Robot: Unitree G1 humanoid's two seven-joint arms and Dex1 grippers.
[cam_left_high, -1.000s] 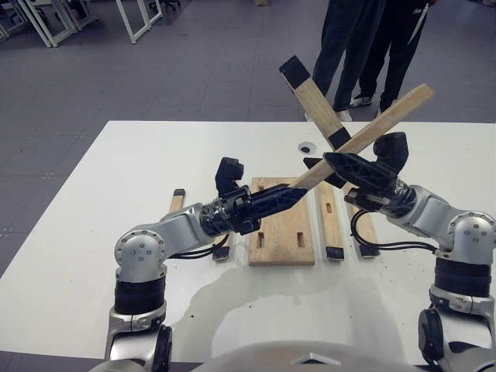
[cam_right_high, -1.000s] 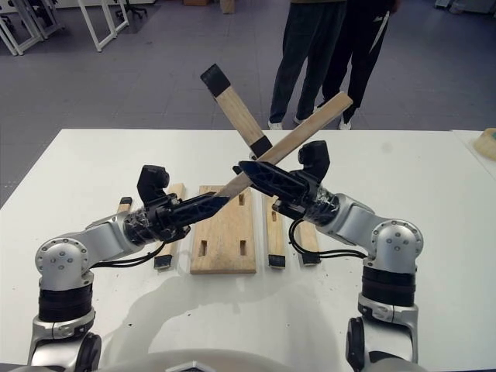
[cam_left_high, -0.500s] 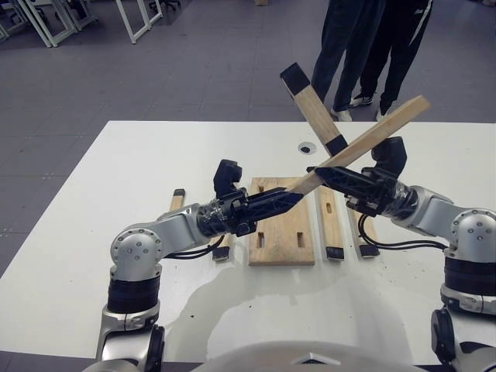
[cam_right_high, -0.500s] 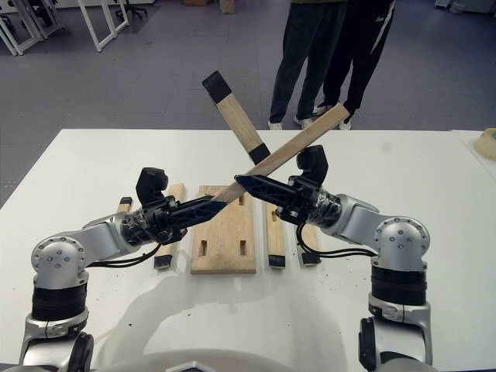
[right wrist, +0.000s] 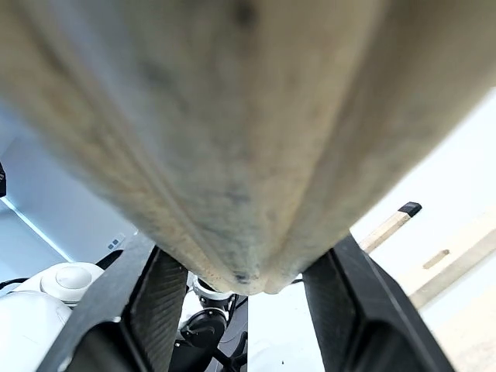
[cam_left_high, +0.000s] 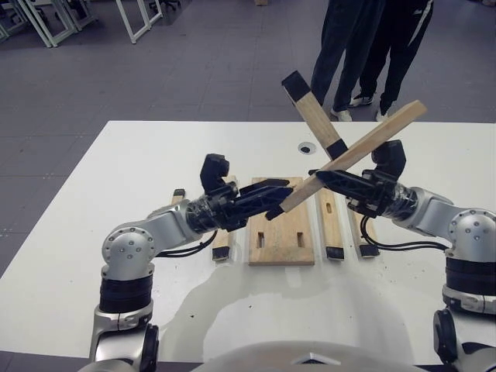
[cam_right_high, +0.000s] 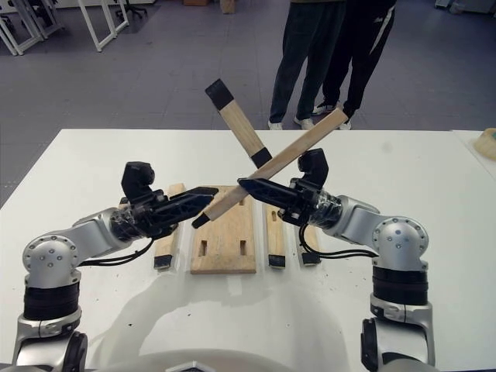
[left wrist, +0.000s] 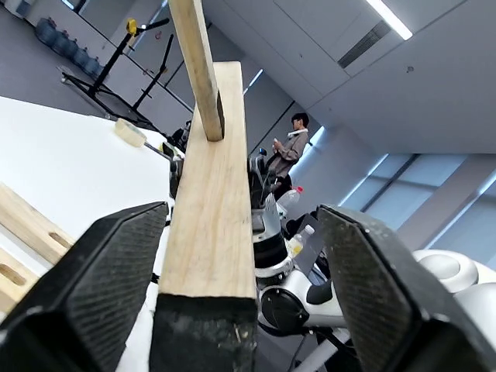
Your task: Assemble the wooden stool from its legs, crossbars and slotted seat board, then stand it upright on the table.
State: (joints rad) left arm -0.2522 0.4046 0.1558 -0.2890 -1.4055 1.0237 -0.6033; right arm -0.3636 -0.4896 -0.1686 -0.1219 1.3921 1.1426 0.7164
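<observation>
White table (cam_left_high: 116,155) carried a flat slotted wooden seat board (cam_left_high: 283,240), with loose black-tipped wooden legs (cam_left_high: 331,221) beside it. Above the board, the right tool (cam_left_high: 325,178) pinched a long pale wooden bar (cam_left_high: 380,132) crossed with a short black-capped wooden leg (cam_left_high: 310,105). The left tool (cam_left_high: 273,199) sat spread around the bar's black lower tip, not gripping.

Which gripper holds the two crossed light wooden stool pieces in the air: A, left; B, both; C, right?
C: the right gripper clamps the crossed wooden pieces, while the left gripper stands open, around the bar's lower end, not gripping it.
</observation>
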